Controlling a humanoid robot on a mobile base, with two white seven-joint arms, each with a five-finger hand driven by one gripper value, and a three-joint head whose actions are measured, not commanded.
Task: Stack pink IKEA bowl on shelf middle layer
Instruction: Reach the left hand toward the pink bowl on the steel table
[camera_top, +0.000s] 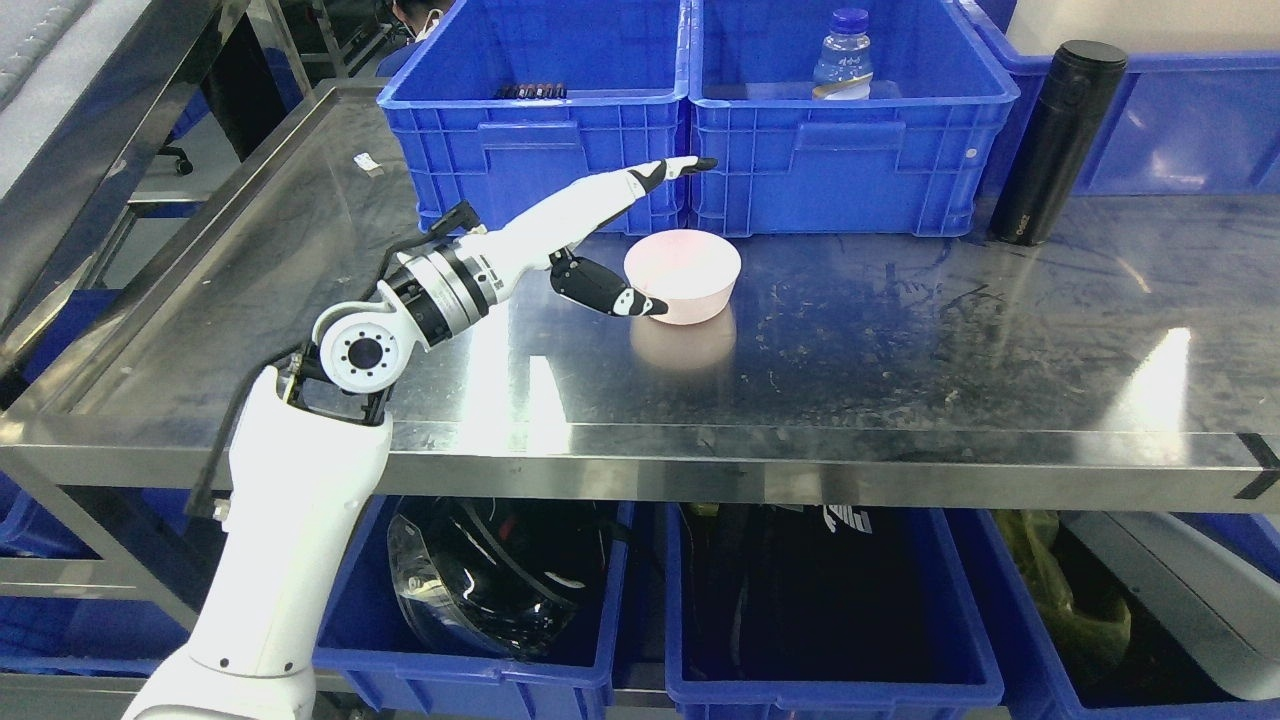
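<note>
- One robot hand (610, 235), the left, is in view; its arm enters from the lower left and reaches across the steel shelf surface (900, 340).
- Hand state: spread wide, holding nothing. The long fingers (672, 172) extend straight toward the upper right, above and behind the bowl. The dark thumb (605, 290) points right, and its tip sits at the left wall of the bowl; contact cannot be confirmed.
- Pink bowl (684, 274): upright on the shelf surface, just right of the hand, between the thumb and the extended fingers. A faint pink reflection shows on the steel directly in front of it.
- Behind the bowl, two blue crates stand side by side at the rear of the shelf. The left crate (535, 150) holds a row of small dark items, too small to identify. The right crate (850, 160) holds a clear bottle (843, 58) with a blue cap.
- Black flask (1058, 140): upright, to the right of the crates, well apart from the bowl.
- A further blue crate (1180, 130) stands behind the flask at the right edge.
- Lower level: blue bins (830, 690) under the shelf carry dark contents, including a glossy black rounded object (490, 585) at the left.
</note>
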